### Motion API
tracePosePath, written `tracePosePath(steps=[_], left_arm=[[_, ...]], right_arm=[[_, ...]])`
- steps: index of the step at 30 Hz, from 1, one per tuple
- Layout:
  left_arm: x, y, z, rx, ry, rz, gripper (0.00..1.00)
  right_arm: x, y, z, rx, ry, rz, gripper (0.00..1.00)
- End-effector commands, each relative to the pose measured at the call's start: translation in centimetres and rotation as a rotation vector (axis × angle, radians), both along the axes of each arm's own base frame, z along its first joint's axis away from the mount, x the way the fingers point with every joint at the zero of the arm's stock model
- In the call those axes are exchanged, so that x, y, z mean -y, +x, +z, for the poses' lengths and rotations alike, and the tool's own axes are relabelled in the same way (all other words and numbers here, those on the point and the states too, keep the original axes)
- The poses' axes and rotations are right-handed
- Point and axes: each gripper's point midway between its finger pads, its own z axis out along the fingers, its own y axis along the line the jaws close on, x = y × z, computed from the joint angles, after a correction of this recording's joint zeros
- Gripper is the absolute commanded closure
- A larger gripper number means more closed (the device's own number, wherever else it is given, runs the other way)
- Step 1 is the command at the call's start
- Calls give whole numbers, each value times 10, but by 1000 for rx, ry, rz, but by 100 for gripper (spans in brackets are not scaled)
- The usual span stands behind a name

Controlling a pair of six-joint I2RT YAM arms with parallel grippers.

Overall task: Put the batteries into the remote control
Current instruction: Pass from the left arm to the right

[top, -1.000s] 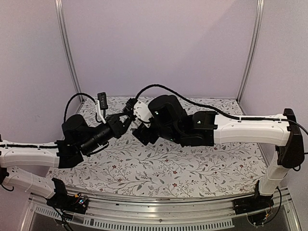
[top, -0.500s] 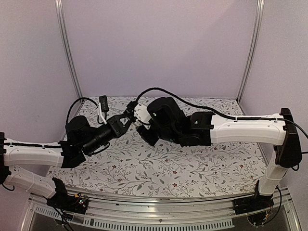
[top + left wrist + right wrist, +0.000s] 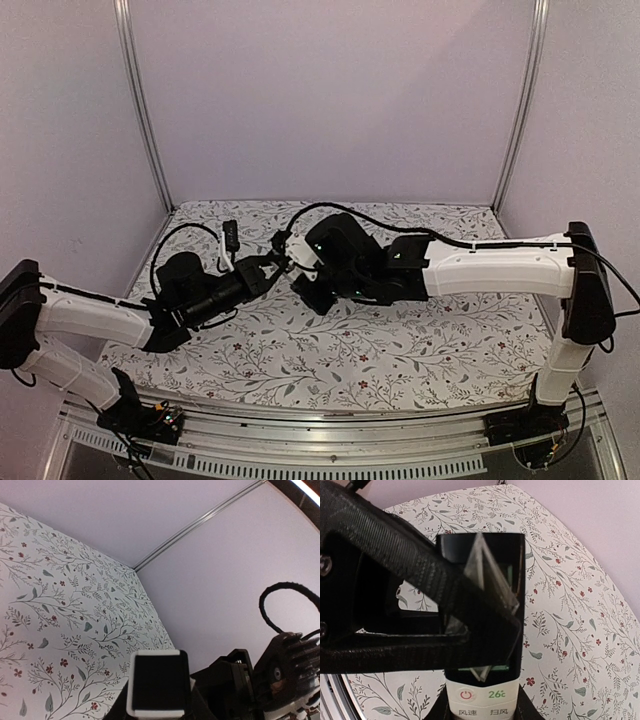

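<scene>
The left claw (image 3: 266, 268) stays clamped narrow on the remote control (image 3: 480, 696). The right claw (image 3: 294, 262) has moved in on it, its fingers at the white end, though whether its jaws grip it I cannot tell. Over the last second both arms have carried the meeting point lower and away from the far edge of the table (image 3: 420, 350), likely a handover or a turn to reach the battery bay; no batteries show. Bare cloth lies toward the right and near edges, while the left wall (image 3: 60, 150) stands close.
</scene>
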Motion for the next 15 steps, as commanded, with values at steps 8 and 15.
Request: tracePosePath(steps=[8, 15], left_arm=[[-9, 6, -112, -346, 39, -9, 100], [-4, 4, -143, -464, 17, -41, 100]], right_arm=[[28, -11, -91, -275, -128, -79, 100], [35, -19, -115, -360, -157, -80, 100]])
